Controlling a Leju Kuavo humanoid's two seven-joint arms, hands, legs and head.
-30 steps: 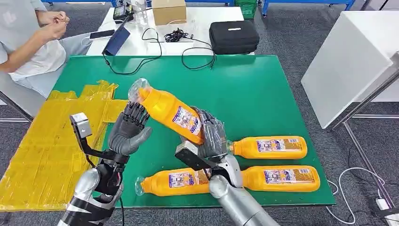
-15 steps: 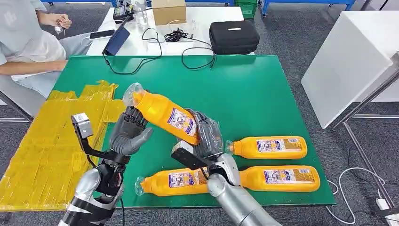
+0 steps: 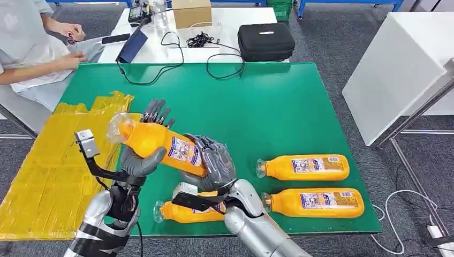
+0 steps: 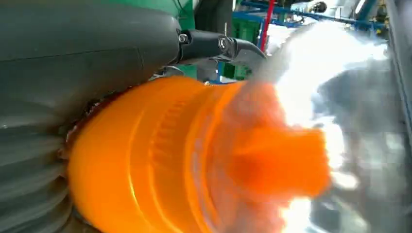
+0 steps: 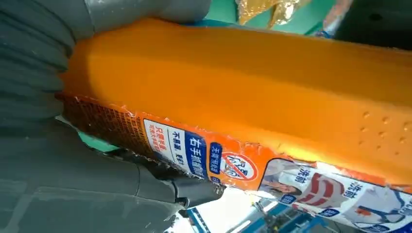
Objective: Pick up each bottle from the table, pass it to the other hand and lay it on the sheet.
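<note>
head view: my right hand [image 3: 211, 160] grips the base of an orange bottle [image 3: 155, 140] held above the green table [image 3: 300, 107], its neck lying in my left hand [image 3: 143, 152], fingers spread behind, beside the yellow sheet [image 3: 48, 171]. left wrist: the bottle [image 4: 160, 160] rests against the palm. right wrist: fingers wrap the bottle [image 5: 252, 107].

The held bottle [image 3: 158, 143] has moved left into the left robot hand [image 3: 143, 155].
</note>
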